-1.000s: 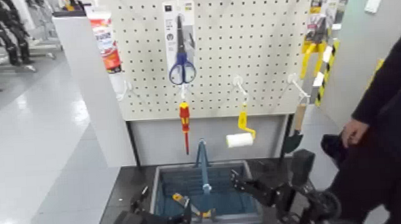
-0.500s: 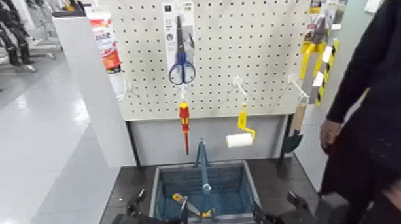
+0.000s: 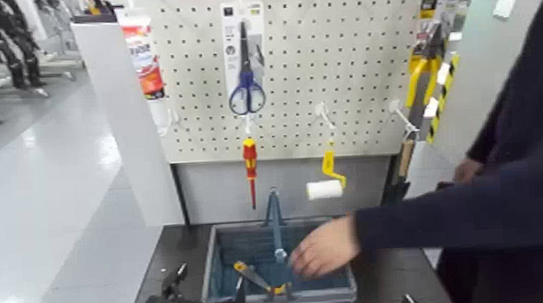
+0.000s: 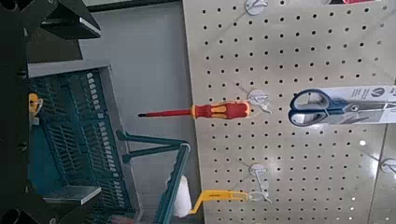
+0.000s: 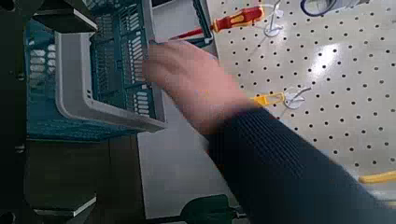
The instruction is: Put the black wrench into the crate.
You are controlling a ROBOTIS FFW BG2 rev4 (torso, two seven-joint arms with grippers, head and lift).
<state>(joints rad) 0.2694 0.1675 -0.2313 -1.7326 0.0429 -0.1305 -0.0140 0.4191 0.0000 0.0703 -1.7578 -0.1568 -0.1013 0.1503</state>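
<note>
Crate (image 3: 211,254): rectangular blue-grey plastic basket, slotted walls, pale grey rim, blue arched handle (image 3: 274,217) standing upright across its middle. Sits on a dark surface at the foot of the pegboard. In the left wrist view the slotted side (image 4: 82,131) and handle show clearly; the right wrist view shows the grey rim (image 5: 70,84).

Black wrench: cannot be picked out. A small yellow-and-dark item lies inside the crate near the front wall; identity unclear.

The robot's left pincer (image 3: 180,287) is matte black, with angular, blocky fingers. A person's bare hand (image 3: 323,246) has light skin, and the sleeve (image 3: 455,210) is dark navy.
</note>
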